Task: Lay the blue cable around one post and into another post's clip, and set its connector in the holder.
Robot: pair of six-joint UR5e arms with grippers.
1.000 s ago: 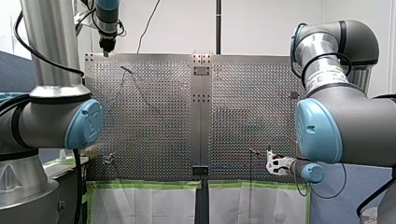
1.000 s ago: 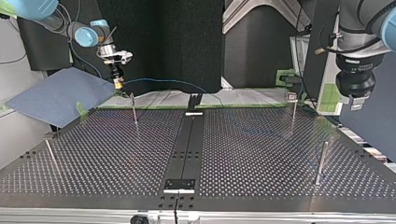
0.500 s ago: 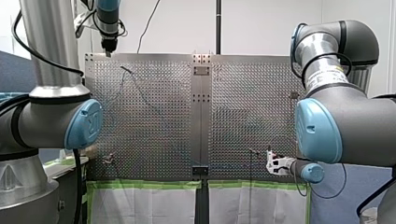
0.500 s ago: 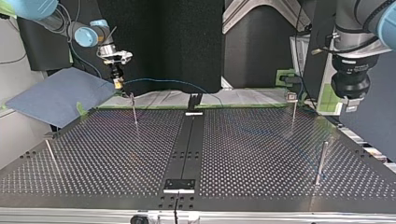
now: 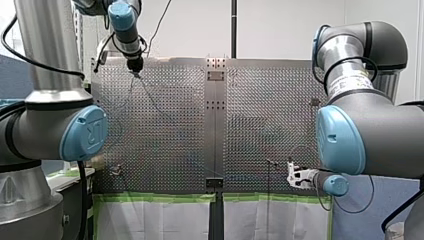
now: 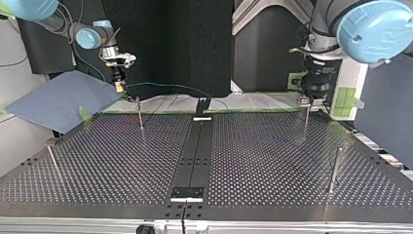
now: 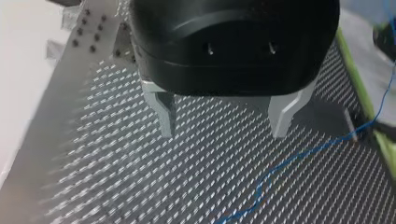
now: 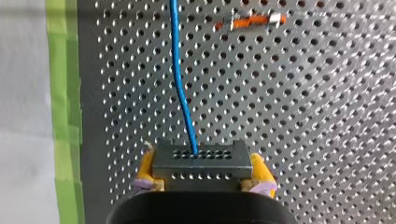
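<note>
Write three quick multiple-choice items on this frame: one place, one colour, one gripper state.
1. My left gripper is: A open, empty; B shut, empty; C shut on something.
2. The connector sits: A lying loose; B in my left gripper; C in my right gripper.
3. The cable leaving the connector is: A orange; B green; C blue.
1A, its fingers stand apart with nothing between; 2C, yellow pads clamp its sides; 3C, plainly blue in the right wrist view.

perforated tabletop (image 6: 272,161): metal, dark strip (image 6: 195,151) down its middle | green tape (image 5: 155,198): along one edge, bordering white sheet (image 5: 150,220) | blue-grey sheet (image 6: 58,100): tilted, at top view's left
</note>
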